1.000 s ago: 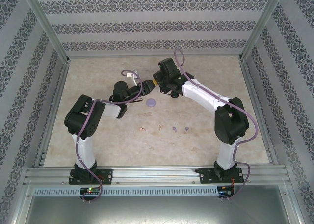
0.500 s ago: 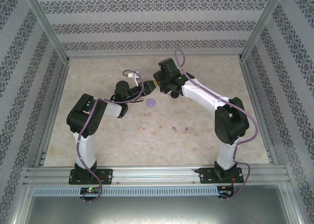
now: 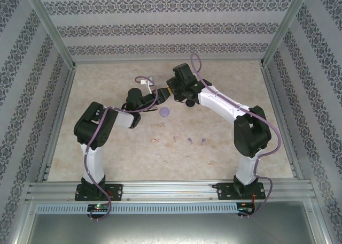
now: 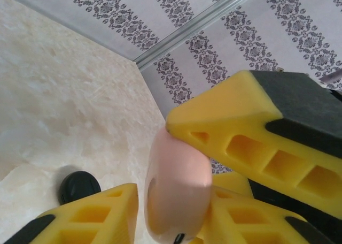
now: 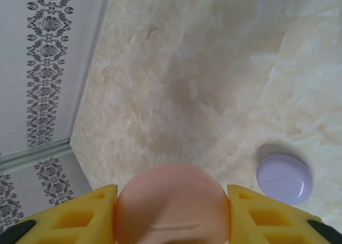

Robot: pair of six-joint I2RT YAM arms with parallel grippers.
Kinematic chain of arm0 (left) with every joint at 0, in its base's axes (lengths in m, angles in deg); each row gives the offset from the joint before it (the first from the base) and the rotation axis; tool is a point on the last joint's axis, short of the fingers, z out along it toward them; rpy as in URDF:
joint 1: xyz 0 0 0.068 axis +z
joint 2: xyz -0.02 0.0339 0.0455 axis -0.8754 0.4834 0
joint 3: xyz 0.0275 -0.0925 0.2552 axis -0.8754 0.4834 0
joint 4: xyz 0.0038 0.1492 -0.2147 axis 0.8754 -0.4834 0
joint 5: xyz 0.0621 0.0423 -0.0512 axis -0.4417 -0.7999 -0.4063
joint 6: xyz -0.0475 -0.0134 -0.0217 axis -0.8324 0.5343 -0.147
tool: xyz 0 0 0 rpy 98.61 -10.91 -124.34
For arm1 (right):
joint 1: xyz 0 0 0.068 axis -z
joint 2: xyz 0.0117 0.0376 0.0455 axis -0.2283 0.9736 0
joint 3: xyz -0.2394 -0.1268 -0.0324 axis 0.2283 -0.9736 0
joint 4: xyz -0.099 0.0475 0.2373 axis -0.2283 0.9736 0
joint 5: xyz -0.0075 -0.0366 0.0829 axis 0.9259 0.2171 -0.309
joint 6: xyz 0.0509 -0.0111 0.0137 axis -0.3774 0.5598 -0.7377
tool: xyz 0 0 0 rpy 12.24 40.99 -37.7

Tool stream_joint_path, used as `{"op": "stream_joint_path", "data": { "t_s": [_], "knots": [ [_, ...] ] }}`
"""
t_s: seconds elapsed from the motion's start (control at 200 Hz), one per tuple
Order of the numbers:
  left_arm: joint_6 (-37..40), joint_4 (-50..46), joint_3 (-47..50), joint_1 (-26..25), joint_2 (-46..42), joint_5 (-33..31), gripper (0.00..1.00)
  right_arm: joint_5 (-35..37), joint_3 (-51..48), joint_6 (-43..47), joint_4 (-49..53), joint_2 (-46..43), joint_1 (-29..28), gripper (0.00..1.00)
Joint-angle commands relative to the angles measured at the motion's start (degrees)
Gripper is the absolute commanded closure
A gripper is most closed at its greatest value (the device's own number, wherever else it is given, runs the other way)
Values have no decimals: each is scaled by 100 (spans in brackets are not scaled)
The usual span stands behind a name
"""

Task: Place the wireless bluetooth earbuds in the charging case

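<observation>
right tool (image 5: 171, 195) clamps the pink case (image 5: 172, 209) in the air. left tool (image 4: 152, 161) brackets its edge, but i cannot tell if it grips. a skewed pull could twist the case loose onto the desk (image 5: 187, 83). four earbuds (image 3: 175, 139) lie in a row nearer the bases, none inserted. the black pair is too small to find.

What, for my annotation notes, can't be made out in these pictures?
Pink case: lower part cut off by right wrist view's bottom edge.
Black case: partly hidden behind a yellow finger, left wrist view.
Earbuds: too small in top view to tell orientation.
Left gripper: grip on case unclear.
</observation>
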Motion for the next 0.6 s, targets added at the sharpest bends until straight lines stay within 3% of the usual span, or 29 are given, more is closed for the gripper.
{"op": "stream_joint_path", "data": {
  "t_s": [0.0, 0.365, 0.395, 0.6],
  "knots": [
    [1, 357, -124, -53, 130, -137, 68, -37, -69, -110, -145, -138, -81, 57],
    [-78, 425, -103, -53, 112, -171, 96, -27, -165, -119, -221, -267, -70, 54],
    [-85, 421, -112, -52, 112, -169, 100, -31, -168, -119, -230, -285, -62, 51],
    [-160, 354, -76, -48, 39, -119, 100, -29, -157, 156, -399, -547, 92, 24]
  ]
}}
